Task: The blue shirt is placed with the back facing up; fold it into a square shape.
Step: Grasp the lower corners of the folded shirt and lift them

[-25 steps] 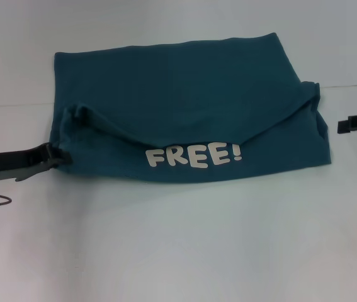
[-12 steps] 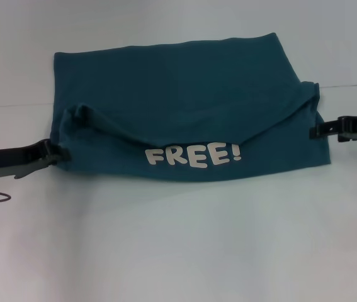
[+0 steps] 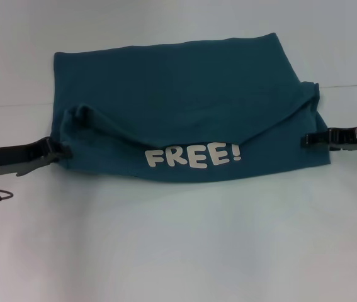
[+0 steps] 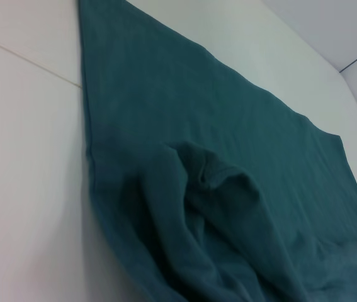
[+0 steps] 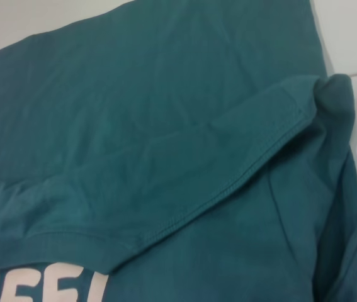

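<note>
Dark teal-blue knit T-shirt (image 3: pixel 184 104) flat on white table (image 3: pixel 178 245), near hem flipped back, white "FREE!" print (image 3: pixel 194 155) exposed. Right gripper (image 3: pixel 305 139) just moved in onto shirt's right edge; left gripper (image 3: pixel 62 151) unchanged at left corner. Jaw opening, grasp: cannot tell. Likely paired lift next. Right wrist view alone shows hem stitching.

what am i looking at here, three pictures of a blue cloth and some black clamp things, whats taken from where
This is a two-armed robot folding a blue shirt. The wide picture comes from a camera on its head, looking down at a white table. The other two come from cameras on its wrists, close to the fabric. The shirt lies partly folded, with white lettering "FREE!" showing. The left tool sits at the shirt's left edge and the right tool at its right edge. Whether either grips the cloth is not clear.
</note>
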